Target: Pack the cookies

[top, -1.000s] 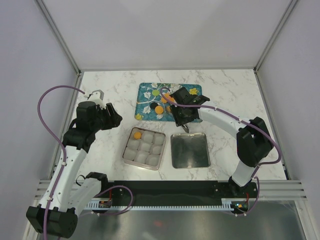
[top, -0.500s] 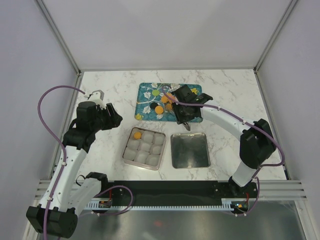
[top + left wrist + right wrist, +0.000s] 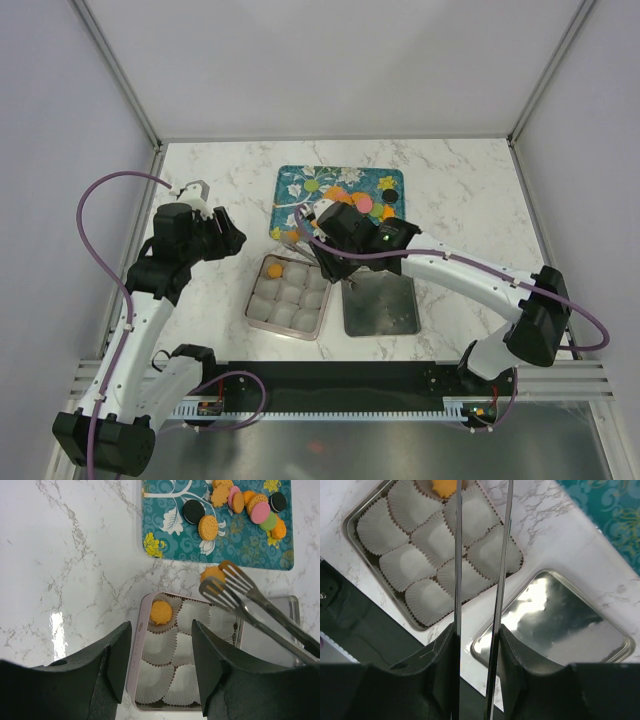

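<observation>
One claw (image 3: 476,672) outstretched leftward, cookie (image 3: 212,573) in tongs (image 3: 250,598).

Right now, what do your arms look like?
The left arm and right arm are white tubes with black joints, a purple cable along each. The left gripper and right gripper have broad black fingers. A green light marks the right wrist.

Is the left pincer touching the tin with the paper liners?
Apart. The top view shows bare marble between the left pincer and the tin.
</observation>
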Robot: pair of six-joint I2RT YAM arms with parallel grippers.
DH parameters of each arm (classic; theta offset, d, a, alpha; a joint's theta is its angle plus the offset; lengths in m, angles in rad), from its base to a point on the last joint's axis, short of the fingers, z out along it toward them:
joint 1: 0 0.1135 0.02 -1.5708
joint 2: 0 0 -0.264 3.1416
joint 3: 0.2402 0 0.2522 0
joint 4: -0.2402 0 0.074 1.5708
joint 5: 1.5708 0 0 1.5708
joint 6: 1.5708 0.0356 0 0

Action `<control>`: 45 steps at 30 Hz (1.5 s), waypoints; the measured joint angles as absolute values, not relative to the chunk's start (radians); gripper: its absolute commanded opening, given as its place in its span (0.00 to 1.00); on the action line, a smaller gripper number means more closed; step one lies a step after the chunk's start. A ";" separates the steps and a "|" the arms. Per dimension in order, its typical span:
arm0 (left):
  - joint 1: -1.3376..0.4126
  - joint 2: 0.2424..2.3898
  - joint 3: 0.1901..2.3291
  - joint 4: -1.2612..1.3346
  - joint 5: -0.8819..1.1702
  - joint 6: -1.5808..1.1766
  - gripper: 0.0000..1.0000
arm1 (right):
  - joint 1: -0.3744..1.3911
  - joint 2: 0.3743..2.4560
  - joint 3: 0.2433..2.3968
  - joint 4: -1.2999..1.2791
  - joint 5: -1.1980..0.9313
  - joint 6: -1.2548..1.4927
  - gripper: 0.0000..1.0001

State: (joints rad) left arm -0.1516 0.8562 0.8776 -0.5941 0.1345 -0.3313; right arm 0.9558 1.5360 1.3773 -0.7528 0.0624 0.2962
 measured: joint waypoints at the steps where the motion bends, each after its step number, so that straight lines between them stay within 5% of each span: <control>1: -0.152 0.857 0.877 -0.594 0.134 -0.331 0.59 | 0.974 1.535 1.374 -0.756 0.062 0.302 0.28; 30: -0.152 0.857 0.877 -0.589 0.141 -0.331 0.59 | 1.087 1.534 1.291 -0.798 0.095 0.337 0.34; 45: -0.152 0.857 0.877 -0.588 0.141 -0.331 0.59 | 1.094 1.537 1.288 -0.821 0.096 0.336 0.47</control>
State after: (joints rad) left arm -0.1516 0.8566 0.8768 -0.5884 0.1413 -0.3313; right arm 1.0943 1.5372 1.2884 -0.8211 0.0956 0.3355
